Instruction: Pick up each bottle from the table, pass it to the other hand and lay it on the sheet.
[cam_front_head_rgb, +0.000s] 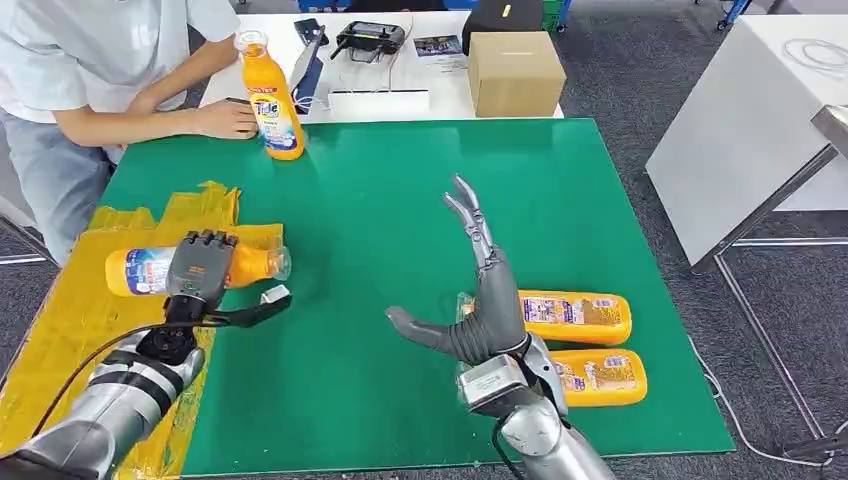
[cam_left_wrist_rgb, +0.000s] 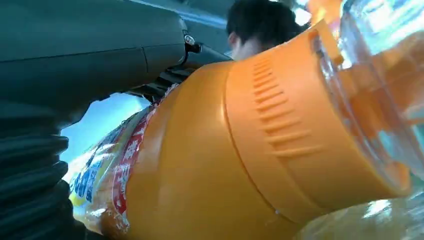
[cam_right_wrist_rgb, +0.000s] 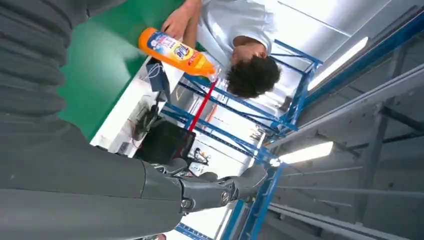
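An orange bottle (cam_front_head_rgb: 140, 270) is held on its side above the yellow sheet (cam_front_head_rgb: 60, 330) at the left, its clear cap (cam_front_head_rgb: 280, 263) toward the green mat. My left hand (cam_front_head_rgb: 205, 275) grips its middle, fingers draped across it. The left wrist view shows that bottle (cam_left_wrist_rgb: 240, 150) very close. My right hand (cam_front_head_rgb: 480, 300) is raised over the mat, fingers straight and apart, holding nothing. Two more orange bottles (cam_front_head_rgb: 575, 317) (cam_front_head_rgb: 600, 377) lie just right of it. Another bottle (cam_front_head_rgb: 270, 95) (cam_right_wrist_rgb: 175, 50) stands at the far edge.
A person sits at the far left, one hand (cam_front_head_rgb: 225, 118) on the table beside the standing bottle. A cardboard box (cam_front_head_rgb: 515, 72), a controller and papers sit on the white table behind. A second white table (cam_front_head_rgb: 740, 140) stands to the right. Green mat (cam_front_head_rgb: 380, 230) covers the middle.
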